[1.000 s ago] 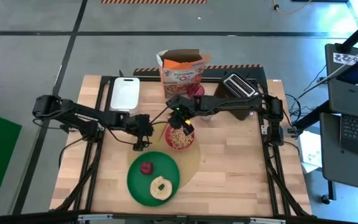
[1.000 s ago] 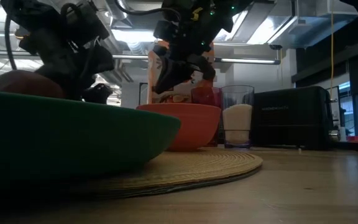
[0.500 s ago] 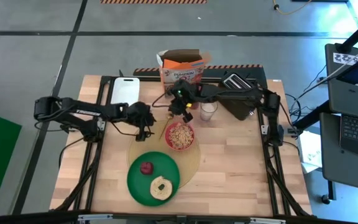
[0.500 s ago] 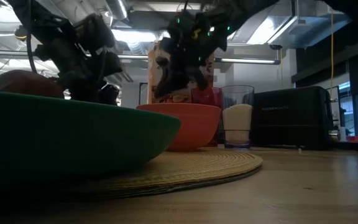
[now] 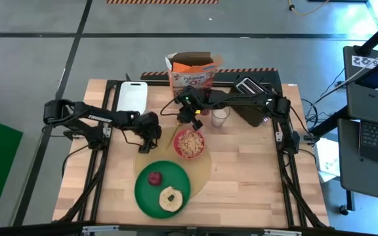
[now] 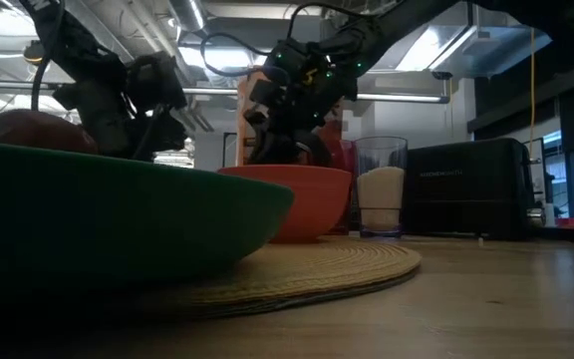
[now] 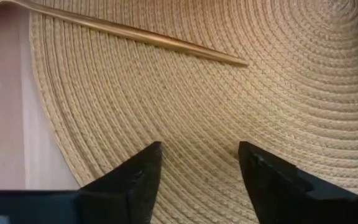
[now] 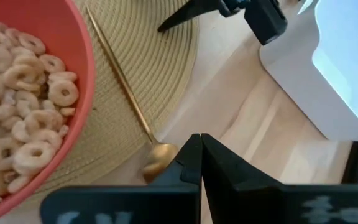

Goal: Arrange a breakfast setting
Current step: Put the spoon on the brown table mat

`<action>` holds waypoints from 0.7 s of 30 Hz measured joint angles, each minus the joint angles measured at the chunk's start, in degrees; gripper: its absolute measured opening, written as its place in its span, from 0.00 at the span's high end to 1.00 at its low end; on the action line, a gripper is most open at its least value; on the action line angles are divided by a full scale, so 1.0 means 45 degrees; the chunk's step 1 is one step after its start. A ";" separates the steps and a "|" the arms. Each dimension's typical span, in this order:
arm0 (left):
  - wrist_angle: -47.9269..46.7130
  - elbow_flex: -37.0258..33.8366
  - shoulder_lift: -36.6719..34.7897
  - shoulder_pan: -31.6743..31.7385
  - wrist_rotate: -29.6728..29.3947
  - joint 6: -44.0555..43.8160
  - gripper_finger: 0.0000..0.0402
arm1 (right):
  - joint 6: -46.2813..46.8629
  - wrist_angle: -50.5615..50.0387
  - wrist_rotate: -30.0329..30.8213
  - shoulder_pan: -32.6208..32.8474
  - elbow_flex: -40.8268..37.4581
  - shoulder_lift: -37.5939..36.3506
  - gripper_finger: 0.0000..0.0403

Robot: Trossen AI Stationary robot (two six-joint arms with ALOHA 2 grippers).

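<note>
A round tan placemat (image 5: 202,172) carries a green plate (image 5: 143,193) with a dark-red fruit (image 5: 154,177) and a bread ring (image 5: 170,196). A red bowl (image 5: 190,143) of cereal rings sits on the mat's far part. The gold spoon (image 8: 120,81) lies on the mat left of the bowl, its bowl end (image 8: 157,160) at the mat's far edge. My left gripper (image 7: 197,162) is open and empty above the mat's left part, near the spoon handle (image 7: 135,32). My right gripper (image 8: 199,146) is shut and empty, raised just beyond the bowl's far-left rim.
An open cereal box (image 5: 192,75), a glass of milk (image 5: 220,117) and a black toaster (image 5: 251,92) stand along the far edge. A white cutting board (image 5: 131,98) lies at the far left. Bare wood shows on the table's right and near left.
My right gripper has gone from above the red bowl toward the table's far edge and now stands past the bowl's far-left rim. My left gripper has shifted a little toward the far edge along the mat's left side. The bowl, plate and spoon have stayed put.
</note>
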 joint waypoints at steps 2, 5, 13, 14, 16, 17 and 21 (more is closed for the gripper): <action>0.0028 0.0000 0.0000 -0.0060 0.0033 -0.0034 0.52 | -0.0014 -0.0060 -0.0005 0.0000 0.0000 0.0000 0.99; 0.0228 0.0000 0.0010 -0.0085 0.0058 0.0015 0.58 | -0.0018 -0.0189 0.0033 0.0050 0.0000 0.0000 0.99; 0.0751 -0.0015 0.0024 -0.0087 0.0126 0.0765 0.72 | -0.0168 -0.0926 0.0531 0.0495 0.0004 0.0081 0.99; 0.0810 -0.0015 0.0024 -0.0085 0.0120 0.0867 0.74 | -0.0294 -0.1018 0.0598 0.0597 0.0005 0.0119 0.99; 0.0927 -0.0015 0.0024 -0.0090 0.0118 0.0997 0.77 | -0.0375 -0.1292 0.0945 0.0845 -0.0005 0.0171 0.99; 0.1076 -0.0019 0.0024 -0.0085 0.0114 0.1026 0.78 | -0.0434 -0.1216 0.1219 0.0984 -0.0004 0.0224 0.99; 0.1919 -0.0019 0.0024 -0.0085 -0.0202 0.1392 0.81 | -0.0698 -0.1119 0.2464 0.1437 0.0000 0.0287 0.99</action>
